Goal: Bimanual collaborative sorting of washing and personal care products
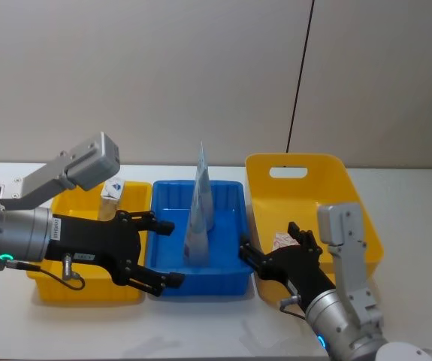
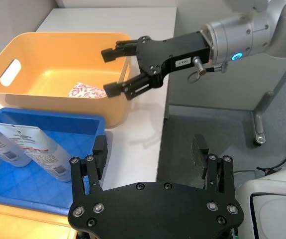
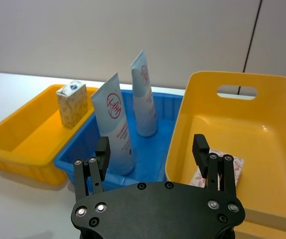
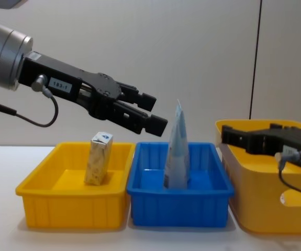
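Observation:
Two pale blue-white squeeze tubes [image 1: 198, 214] [image 3: 115, 123] stand upright in the blue tray [image 1: 227, 197], crimped ends up. A small beige carton [image 1: 112, 191] [image 4: 98, 158] stands in the left yellow tray [image 1: 88, 289]. A white box printed with red leaves [image 2: 85, 91] [image 3: 232, 165] lies in the right yellow bin [image 1: 351, 188]. My left gripper [image 1: 172, 253] [image 4: 154, 112] hovers open and empty above the seam between the left tray and the blue tray, beside the tubes. At the right bin's near-left corner my right gripper [image 1: 270, 241] [image 2: 108, 71] is open and empty, close to the leaf-printed box.
The three containers stand side by side on a white table [image 1: 200, 331], with the wall just behind them. A strip of table lies in front of the trays. The table's near edge drops to the floor in front of the yellow bin.

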Controlling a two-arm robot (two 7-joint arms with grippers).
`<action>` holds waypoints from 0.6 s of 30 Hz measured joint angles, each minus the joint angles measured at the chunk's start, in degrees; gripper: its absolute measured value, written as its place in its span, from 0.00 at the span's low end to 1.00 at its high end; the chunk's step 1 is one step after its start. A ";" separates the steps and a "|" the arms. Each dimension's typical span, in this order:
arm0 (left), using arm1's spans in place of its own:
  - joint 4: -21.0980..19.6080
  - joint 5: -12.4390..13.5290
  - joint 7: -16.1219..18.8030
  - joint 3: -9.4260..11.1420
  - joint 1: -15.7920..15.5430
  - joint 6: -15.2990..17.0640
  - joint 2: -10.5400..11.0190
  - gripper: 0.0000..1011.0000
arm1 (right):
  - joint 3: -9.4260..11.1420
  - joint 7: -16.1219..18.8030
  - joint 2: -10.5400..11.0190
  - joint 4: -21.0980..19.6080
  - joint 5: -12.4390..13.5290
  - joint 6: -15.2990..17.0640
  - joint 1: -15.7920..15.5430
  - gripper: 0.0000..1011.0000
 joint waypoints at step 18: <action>0.00 0.00 0.00 0.00 0.00 0.00 0.00 0.99 | -3.40 8.93 -1.10 14.01 -2.48 -3.67 9.47 0.99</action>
